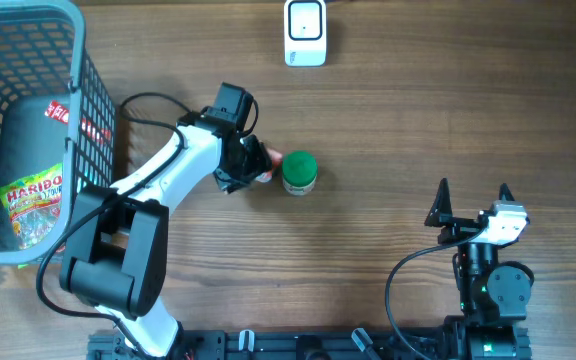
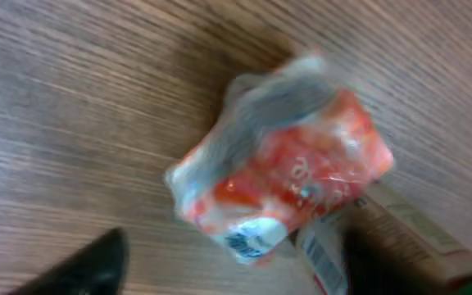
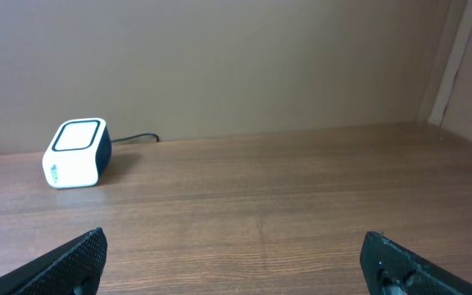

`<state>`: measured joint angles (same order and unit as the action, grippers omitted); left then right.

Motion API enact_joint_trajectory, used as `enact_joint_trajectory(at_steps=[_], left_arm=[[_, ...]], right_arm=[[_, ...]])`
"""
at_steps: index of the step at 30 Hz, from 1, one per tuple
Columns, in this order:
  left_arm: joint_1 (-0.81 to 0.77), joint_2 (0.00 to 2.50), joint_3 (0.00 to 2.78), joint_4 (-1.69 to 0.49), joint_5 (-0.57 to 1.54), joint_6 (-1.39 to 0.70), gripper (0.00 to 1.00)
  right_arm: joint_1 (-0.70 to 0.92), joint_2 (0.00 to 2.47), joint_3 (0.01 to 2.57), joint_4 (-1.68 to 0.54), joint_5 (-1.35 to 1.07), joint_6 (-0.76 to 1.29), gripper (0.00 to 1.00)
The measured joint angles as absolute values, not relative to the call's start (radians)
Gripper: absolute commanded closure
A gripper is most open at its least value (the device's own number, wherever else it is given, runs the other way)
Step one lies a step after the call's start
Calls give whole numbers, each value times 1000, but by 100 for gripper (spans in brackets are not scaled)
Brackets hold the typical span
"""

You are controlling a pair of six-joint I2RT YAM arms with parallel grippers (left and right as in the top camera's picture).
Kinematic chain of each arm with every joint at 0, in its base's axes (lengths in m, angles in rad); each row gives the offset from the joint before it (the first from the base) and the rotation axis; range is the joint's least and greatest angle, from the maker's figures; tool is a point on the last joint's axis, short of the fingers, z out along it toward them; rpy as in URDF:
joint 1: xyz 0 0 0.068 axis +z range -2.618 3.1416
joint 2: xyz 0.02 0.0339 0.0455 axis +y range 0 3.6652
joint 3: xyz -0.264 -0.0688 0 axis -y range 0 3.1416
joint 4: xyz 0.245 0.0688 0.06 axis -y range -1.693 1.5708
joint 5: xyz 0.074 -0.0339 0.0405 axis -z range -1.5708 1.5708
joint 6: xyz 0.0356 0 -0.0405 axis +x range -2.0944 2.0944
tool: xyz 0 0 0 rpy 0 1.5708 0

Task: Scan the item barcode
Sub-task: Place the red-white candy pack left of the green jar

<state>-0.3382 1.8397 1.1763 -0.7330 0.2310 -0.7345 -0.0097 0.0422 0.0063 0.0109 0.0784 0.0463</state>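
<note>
At table centre, the red-and-white packet [image 2: 281, 160] lies flat under the left gripper [image 1: 251, 160], jaws apart, beside the green-lidded jar [image 1: 299, 171] and well apart from the scanner [image 1: 305, 32], likely awaiting a regrasp; the right gripper [image 3: 236, 266] idles, jaws apart.

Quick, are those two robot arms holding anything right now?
Left gripper: open, not gripping the red packet.
Right gripper: open, holding nothing.

basket [image 1: 93, 100] blocks left edge, open tabletop [image 1: 418, 100] before scanner [image 1: 305, 33]
</note>
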Motion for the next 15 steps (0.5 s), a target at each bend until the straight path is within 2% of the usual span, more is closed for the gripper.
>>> enact_joint_trajectory(at_steps=[3,8,11,15], left_arm=[[-338,1802,1247,-867,208,-748,0],[-315,1642,1716,-1158,-33,-739,0],[-285,1540,2030,-1195,-188,-693,0],[-133,1442,2211,-1239,-348,-673,0]], right_arm=[[-10,42,6,10,78,46,0],[-10,42,6,11,78,46,0],[-10,42,6,11,78,46,0],[-10,42,6,11,78,46,0]])
